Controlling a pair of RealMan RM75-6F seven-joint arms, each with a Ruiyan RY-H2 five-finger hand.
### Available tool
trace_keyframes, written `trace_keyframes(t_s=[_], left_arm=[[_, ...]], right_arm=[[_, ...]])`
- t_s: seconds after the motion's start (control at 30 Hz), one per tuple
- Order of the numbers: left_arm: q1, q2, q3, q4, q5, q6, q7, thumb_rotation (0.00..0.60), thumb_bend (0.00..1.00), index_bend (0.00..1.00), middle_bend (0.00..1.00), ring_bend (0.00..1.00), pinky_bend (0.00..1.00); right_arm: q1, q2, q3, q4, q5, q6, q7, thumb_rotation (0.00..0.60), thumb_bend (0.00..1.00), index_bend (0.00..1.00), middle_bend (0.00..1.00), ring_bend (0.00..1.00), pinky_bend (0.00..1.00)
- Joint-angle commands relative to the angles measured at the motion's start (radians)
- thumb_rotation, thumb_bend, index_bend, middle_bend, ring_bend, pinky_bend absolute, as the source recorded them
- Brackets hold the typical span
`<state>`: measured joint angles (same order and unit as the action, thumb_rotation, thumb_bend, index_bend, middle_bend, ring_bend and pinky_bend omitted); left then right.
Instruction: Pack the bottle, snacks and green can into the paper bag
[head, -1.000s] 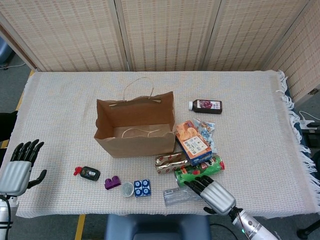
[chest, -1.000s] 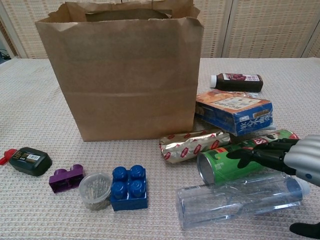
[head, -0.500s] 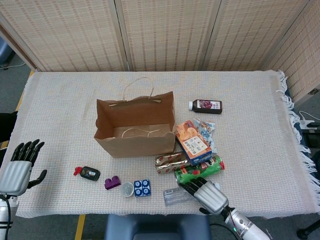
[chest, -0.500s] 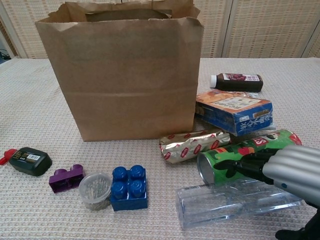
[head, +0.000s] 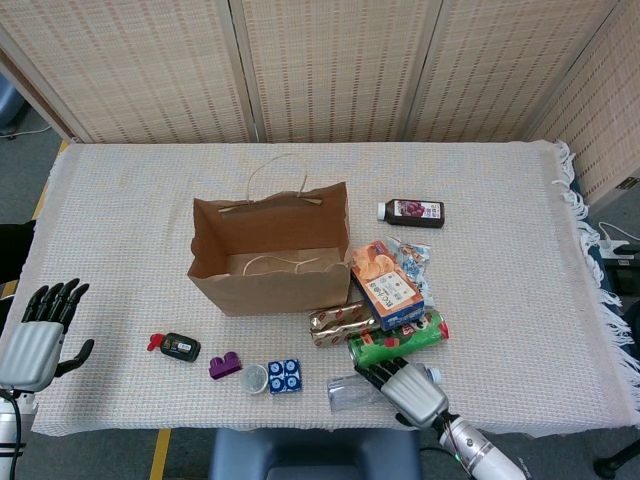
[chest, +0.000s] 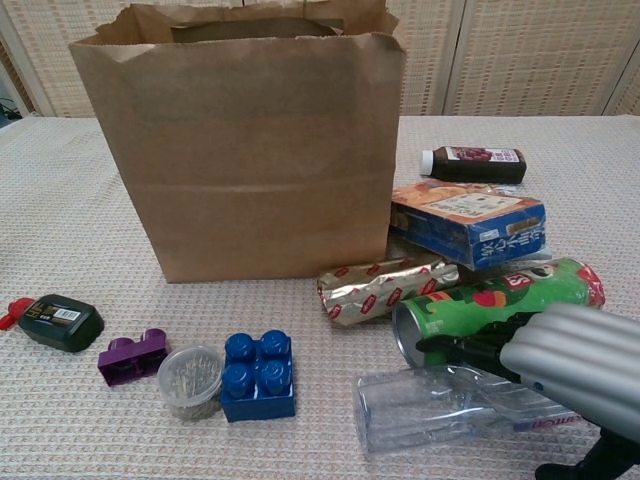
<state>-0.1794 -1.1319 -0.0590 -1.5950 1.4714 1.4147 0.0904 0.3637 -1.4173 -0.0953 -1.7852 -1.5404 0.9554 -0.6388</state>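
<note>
As my right hand (chest: 575, 365) lies over the clear bottle (chest: 440, 405) beside the paper bag (chest: 245, 150), grip unclear, I must close and lift.

We see the right hand (head: 405, 388) lowered beside the green can (head: 398, 343), now lying over the clear bottle (head: 352, 392) rather than reaching onto the can. In the chest view the hand (chest: 580, 366) fills more of the lower right corner, and its dark fingers (chest: 470, 352) lie low against the can's near side (chest: 480, 305), just above the bottle (chest: 440, 408). More of the can's printed side shows than a second ago. The bottle has shifted a little: its capped end, hidden under the hand before in the head view, now shows beyond the hand.
</note>
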Motion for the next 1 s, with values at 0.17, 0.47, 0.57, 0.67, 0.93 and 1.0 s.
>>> trace_keyframes(t_s=[0.17,0.47,0.57,0.67,0.93,1.0], left_arm=[[-0.001,0.001,0.000,0.000,0.000,-0.001,-0.002,0.600,0.34,0.04,0.00,0.00,0.00],[-0.001,0.001,0.001,0.001,0.001,-0.001,-0.003,0.600,0.34,0.04,0.00,0.00,0.00],[-0.001,0.000,0.000,0.000,0.001,-0.001,-0.001,0.600,0.34,0.04,0.00,0.00,0.00],[-0.001,0.000,0.000,0.000,0.000,-0.001,0.000,0.600,0.34,0.04,0.00,0.00,0.00],[0.000,-0.001,0.000,-0.002,-0.001,0.001,0.004,0.600,0.34,0.04,0.00,0.00,0.00],[0.000,-0.001,0.000,-0.002,-0.002,0.001,0.005,0.600,0.34,0.04,0.00,0.00,0.00]], right_arm=[[-0.006,-0.033,0.005,0.012,0.035,0.027,-0.067,0.600,0.11,0.32,0.40,0.42,0.49],[-0.009,-0.019,-0.010,0.003,-0.028,0.084,-0.004,0.600,0.23,0.57,0.58,0.61,0.66],[-0.009,0.002,-0.009,-0.020,-0.056,0.110,0.039,0.600,0.23,0.58,0.59,0.61,0.66],[-0.008,0.028,-0.001,-0.052,-0.090,0.146,0.089,0.600,0.23,0.57,0.59,0.61,0.66],[0.008,0.127,0.086,-0.167,-0.159,0.264,0.159,0.600,0.23,0.57,0.59,0.61,0.66],[0.018,0.164,0.133,-0.215,-0.151,0.289,0.161,0.600,0.23,0.57,0.59,0.61,0.66]])
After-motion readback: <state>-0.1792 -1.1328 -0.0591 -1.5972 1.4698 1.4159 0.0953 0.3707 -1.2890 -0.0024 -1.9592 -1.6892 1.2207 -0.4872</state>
